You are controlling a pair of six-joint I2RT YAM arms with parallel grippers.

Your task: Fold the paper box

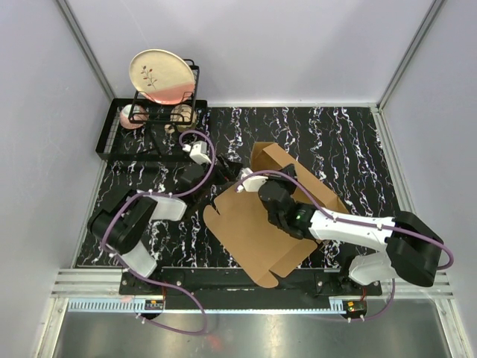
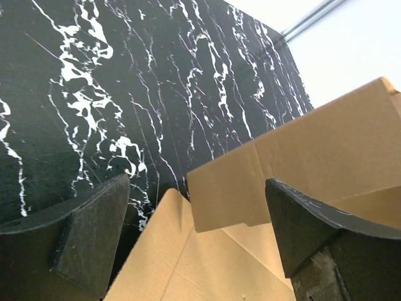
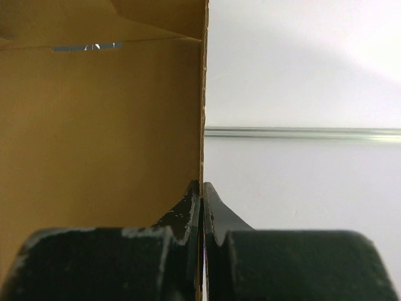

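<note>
My right gripper (image 3: 202, 188) is pinched tight on the thin raw edge of a standing cardboard panel, which runs straight down between the two tips. Its fingers (image 3: 94, 263) are matte black, wedge-shaped, and scuffed pale along their edges. To the left of that edge the panel is smooth tan card with a crease across its top and a narrow pale slit (image 3: 88, 46) near the crease. To the right there is white wall with a metal rail across it.

My left gripper (image 2: 195, 182) stands spread wide with nothing clamped. Its pads (image 2: 94, 232) are dark and coarse, with chipped corners. Beyond and below them I see brown card, one flap tilted up over a flatter sheet. I cannot tell whether either pad touches it.

From above, the box (image 1: 253, 231) is a die-cut sheet of plain brown cardboard. It lies mostly flat at the middle of the table (image 1: 335, 134), angled, with notched flaps at the near edge and a panel raised at the far end where both grippers meet. The table top is glossy black, veined in white like marble.

At the far left corner sits a black wire rack (image 1: 112, 138). In it a round cream-and-pink plate (image 1: 160, 74) stands on edge, painted with a small sprig.
</note>
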